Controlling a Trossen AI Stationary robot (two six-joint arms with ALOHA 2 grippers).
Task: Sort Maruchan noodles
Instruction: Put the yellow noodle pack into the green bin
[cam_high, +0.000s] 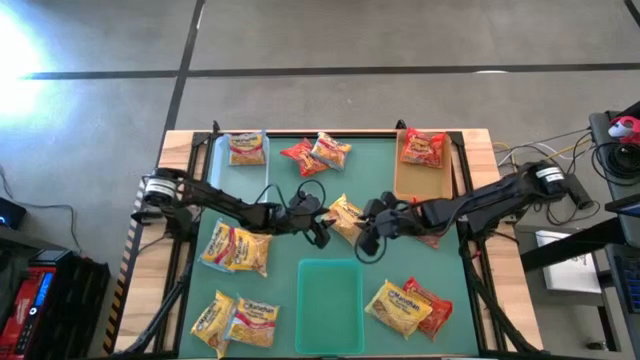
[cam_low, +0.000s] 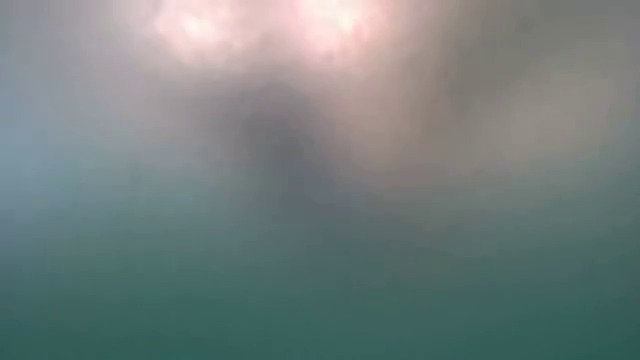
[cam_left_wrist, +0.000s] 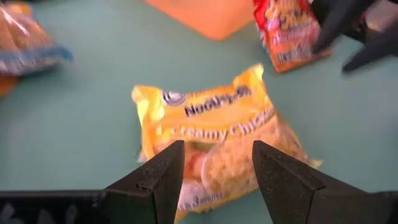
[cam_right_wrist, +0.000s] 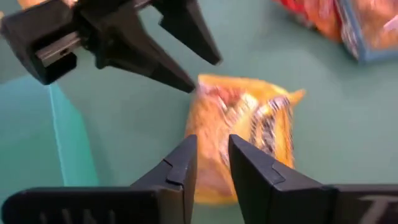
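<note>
A yellow "Creamy Chicken" noodle packet lies flat on the green mat at the table's middle, between my two grippers. My left gripper comes from the left and is open. In the left wrist view, the left gripper has a finger on either side of the near end of the yellow packet; no touch shows. My right gripper comes from the right, open by a narrow gap, just short of the same packet. A red packet lies by the right arm.
A clear tray at the far left holds a packet. A tan tray at the far right holds a red one. A green tray sits near the front edge. More packets lie far middle, left, near left and near right. The low view shows only blur.
</note>
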